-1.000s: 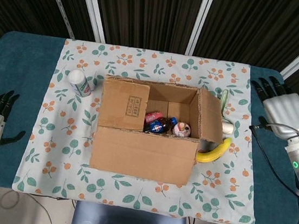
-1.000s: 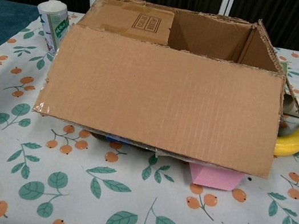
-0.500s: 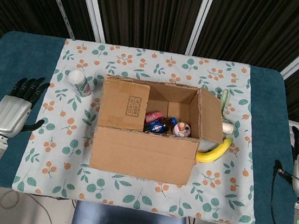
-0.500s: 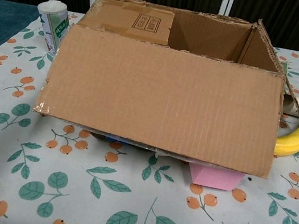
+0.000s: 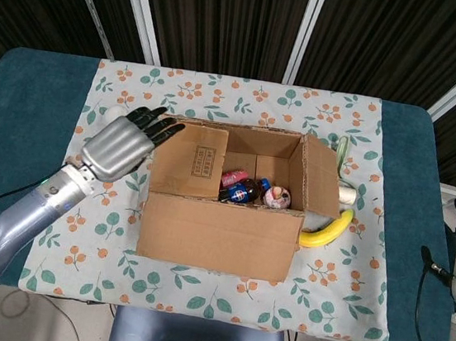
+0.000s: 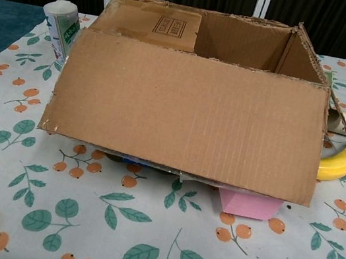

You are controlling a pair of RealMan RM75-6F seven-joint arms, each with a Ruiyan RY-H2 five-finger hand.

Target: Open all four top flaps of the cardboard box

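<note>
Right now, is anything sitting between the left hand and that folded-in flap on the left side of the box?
Nothing visible does. The left hand hovers open beside the cardboard box, fingertips at the edge of the left flap, which lies over the opening. The white bottle stands beside the box, mostly hidden under the hand in the head view.

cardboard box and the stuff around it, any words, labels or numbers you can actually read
Cardboard box, left flap: a printed stamp, too small to read.
White bottle: green label print, too blurred to read.
Bottles inside the box: coloured labels, unreadable.
Nothing legible anywhere.
</note>
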